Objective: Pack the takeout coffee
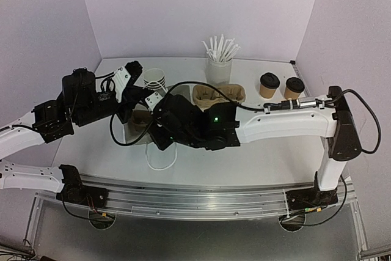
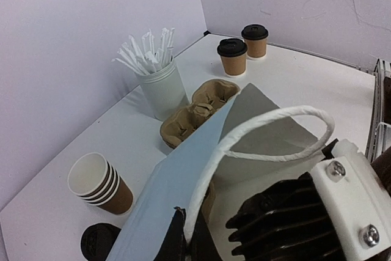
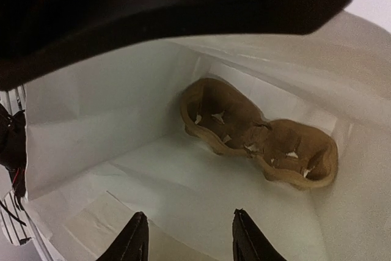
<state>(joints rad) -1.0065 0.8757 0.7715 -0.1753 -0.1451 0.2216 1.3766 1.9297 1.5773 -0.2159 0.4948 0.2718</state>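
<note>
A tan cup carrier (image 3: 256, 132) lies on the floor of the white paper bag (image 3: 91, 114), by its far wall. My right gripper (image 3: 188, 215) is inside the bag, open, with nothing between its fingers, a little short of the carrier. My left gripper (image 2: 186, 236) is shut on the bag's white rope handle (image 2: 244, 136) at the rim. A second carrier (image 1: 219, 94) (image 2: 198, 111) sits on the table beside the bag. Two lidded brown cups (image 1: 269, 85) (image 1: 294, 88) stand at the back right. In the top view my right arm covers the bag's mouth.
A stack of empty brown cups (image 1: 155, 79) (image 2: 101, 183) stands at the back left, with a loose black lid (image 2: 98, 239) near it. The white cup of sticks (image 1: 220, 65) (image 2: 160, 87) stands behind the carrier. The bag's other handle (image 1: 164, 162) hangs toward the table's near edge.
</note>
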